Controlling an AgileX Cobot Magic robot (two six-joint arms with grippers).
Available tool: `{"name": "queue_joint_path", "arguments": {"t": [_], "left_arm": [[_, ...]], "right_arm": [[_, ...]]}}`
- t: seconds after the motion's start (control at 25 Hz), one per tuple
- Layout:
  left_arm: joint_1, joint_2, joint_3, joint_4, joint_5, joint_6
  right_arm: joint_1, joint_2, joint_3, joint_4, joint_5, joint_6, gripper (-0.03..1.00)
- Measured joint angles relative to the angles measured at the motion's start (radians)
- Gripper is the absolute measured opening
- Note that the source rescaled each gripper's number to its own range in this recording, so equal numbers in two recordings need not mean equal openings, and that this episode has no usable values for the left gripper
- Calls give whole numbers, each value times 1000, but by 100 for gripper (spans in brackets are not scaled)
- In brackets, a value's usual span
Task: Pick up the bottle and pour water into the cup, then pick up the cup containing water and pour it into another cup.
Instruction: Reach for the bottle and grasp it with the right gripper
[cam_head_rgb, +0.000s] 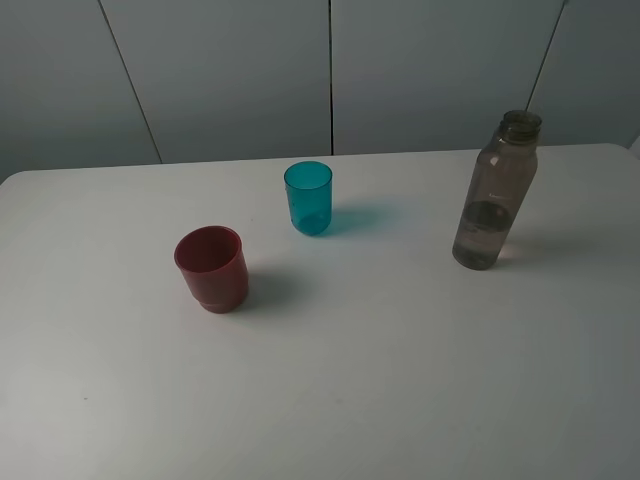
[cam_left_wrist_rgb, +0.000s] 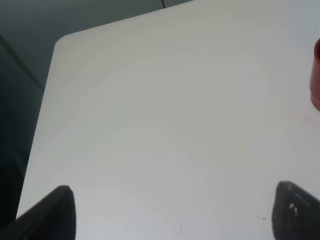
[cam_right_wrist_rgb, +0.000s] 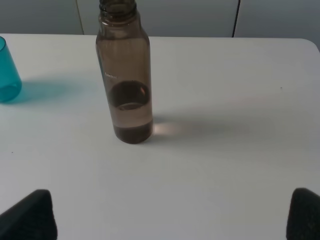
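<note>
The bottle (cam_head_rgb: 495, 195) stands upright at the frame's right on the surface (cam_head_rgb: 400, 380), the teal cup (cam_head_rgb: 308, 198) upper centre, the red cup (cam_head_rgb: 212, 268) left of centre. The left gripper (cam_left_wrist_rgb: 175, 215) and right gripper (cam_right_wrist_rgb: 170, 215) gape wide, grasping nothing.

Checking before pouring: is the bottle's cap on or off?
Off, it seems. The bottle stands upright with bare threads showing at its neck and no cap on top.

Table (cam_head_rgb: 400, 380): cup (cam_head_rgb: 308, 198) behind-rt of 2nd cup (cam_head_rgb: 211, 268); bottle (cam_head_rgb: 495, 195) far rt, maybe mid-depth.
</note>
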Motion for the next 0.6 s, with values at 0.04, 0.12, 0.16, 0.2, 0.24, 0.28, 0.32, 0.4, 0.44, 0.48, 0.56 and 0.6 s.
{"name": "queue_joint_path", "arguments": {"t": [0.04,0.12,0.16,0.2,0.24,0.28,0.32,0.4,0.44,0.48,0.56,0.6], "left_arm": [[0,0,0,0,0,0],[0,0,0,0,0,0],[0,0,0,0,0,0],[0,0,0,0,0,0],[0,0,0,0,0,0],[0,0,0,0,0,0],[0,0,0,0,0,0],[0,0,0,0,0,0],[0,0,0,0,0,0],[0,0,0,0,0,0],[0,0,0,0,0,0],[0,0,0,0,0,0]], "right_arm": [[0,0,0,0,0,0,100],[0,0,0,0,0,0,100],[0,0,0,0,0,0,100],[0,0,0,0,0,0,100],[0,0,0,0,0,0,100],[0,0,0,0,0,0,100],[0,0,0,0,0,0,100],[0,0,0,0,0,0,100],[0,0,0,0,0,0,100],[0,0,0,0,0,2,100],[2,0,0,0,0,8,100],[3,0,0,0,0,8,100]]}}
